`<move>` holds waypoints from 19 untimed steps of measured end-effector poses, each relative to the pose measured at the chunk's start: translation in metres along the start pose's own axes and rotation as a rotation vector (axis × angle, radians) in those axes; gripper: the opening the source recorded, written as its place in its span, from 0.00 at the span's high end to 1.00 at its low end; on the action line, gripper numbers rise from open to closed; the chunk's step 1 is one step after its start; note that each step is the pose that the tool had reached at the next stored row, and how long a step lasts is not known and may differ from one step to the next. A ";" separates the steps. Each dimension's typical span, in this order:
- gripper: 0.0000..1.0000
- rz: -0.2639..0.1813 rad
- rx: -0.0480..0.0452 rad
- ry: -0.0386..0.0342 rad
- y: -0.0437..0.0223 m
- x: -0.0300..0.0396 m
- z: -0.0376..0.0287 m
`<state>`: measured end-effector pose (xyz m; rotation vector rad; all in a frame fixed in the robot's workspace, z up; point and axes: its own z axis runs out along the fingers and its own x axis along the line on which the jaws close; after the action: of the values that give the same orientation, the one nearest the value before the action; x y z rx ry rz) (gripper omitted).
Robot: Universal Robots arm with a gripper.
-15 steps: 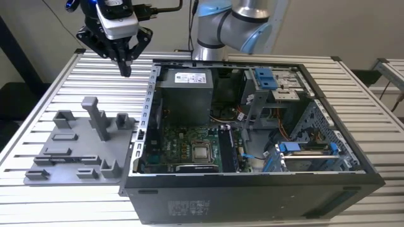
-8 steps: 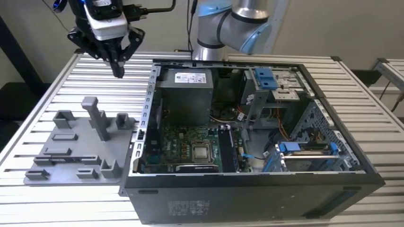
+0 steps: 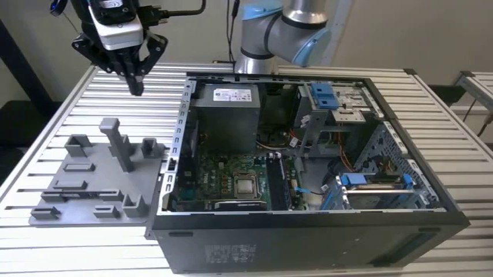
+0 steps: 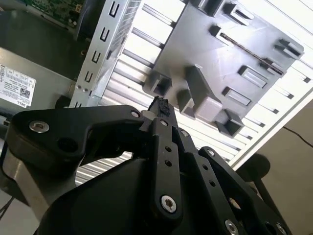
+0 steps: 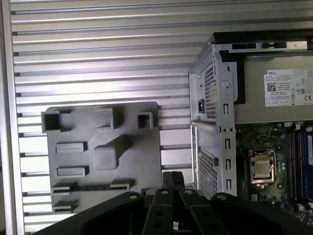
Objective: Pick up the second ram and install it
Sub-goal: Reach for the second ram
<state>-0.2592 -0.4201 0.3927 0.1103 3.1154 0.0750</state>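
Nearest, fingers [image 3: 136, 88]: pressed together at the tips with nothing between them. They point down and hang in the air above the surface, clear of everything.
Fingers in both wrist views: the black tips [image 4: 160, 106] [image 5: 172, 177] meet over the slats between the tray and the computer case.
Tray [image 5: 142, 147]: grey plastic with upright posts and low blocks. It lies flat on the surface, just beside the case, on the exterior view's left.
Memory stick [image 5: 93, 186]: a thin dark strip standing on its long edge in the tray's long slot, held between small blocks. In the exterior view it sits low in the tray [image 3: 85, 194], well apart from the fingers.
Surface [image 3: 69, 98]: pale metal slats running under the tray and the case.
Computer case [image 3: 308, 231]: black, lying on its side with the side panel off, so the inside faces up.
Circuit board [image 3: 223, 173]: green, flat on the case floor, with a square silver processor socket [image 3: 246, 186] near its middle.
Power box [image 3: 225, 112]: grey metal, in the far corner of the case.
Arm [image 3: 285, 29]: silver with pale blue joint caps, rising behind the case.
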 end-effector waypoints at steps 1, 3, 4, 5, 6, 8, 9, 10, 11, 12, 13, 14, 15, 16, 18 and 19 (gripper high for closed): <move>0.89 0.000 -0.0001 -0.0001 -0.0004 0.0014 0.0000; 0.89 0.000 -0.0001 -0.0001 -0.0010 0.0042 -0.0001; 0.89 0.000 -0.0001 -0.0001 -0.0014 0.0056 -0.0002; 0.89 0.000 0.0000 -0.0001 -0.0017 0.0070 -0.0002; 0.89 0.000 -0.0001 -0.0001 -0.0021 0.0085 -0.0002; 0.89 0.000 0.0000 -0.0001 -0.0027 0.0113 -0.0004; 0.89 0.000 0.0000 -0.0001 -0.0031 0.0128 -0.0004; 0.89 0.000 -0.0001 -0.0002 -0.0034 0.0142 -0.0004; 0.89 0.000 0.0000 -0.0002 -0.0038 0.0155 -0.0005; 0.89 0.000 0.0000 -0.0002 -0.0041 0.0170 -0.0006; 0.89 0.000 0.0000 -0.0002 -0.0045 0.0184 -0.0006; 0.89 0.000 0.0000 -0.0002 -0.0049 0.0198 -0.0007; 0.89 0.000 -0.0001 -0.0003 -0.0052 0.0211 -0.0007; 0.89 0.000 -0.0001 -0.0003 -0.0056 0.0226 -0.0007; 0.89 0.000 -0.0001 -0.0002 -0.0063 0.0253 -0.0008; 0.89 0.000 -0.0001 -0.0003 -0.0067 0.0266 -0.0009</move>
<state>-0.2862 -0.4250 0.3927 0.1102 3.1150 0.0751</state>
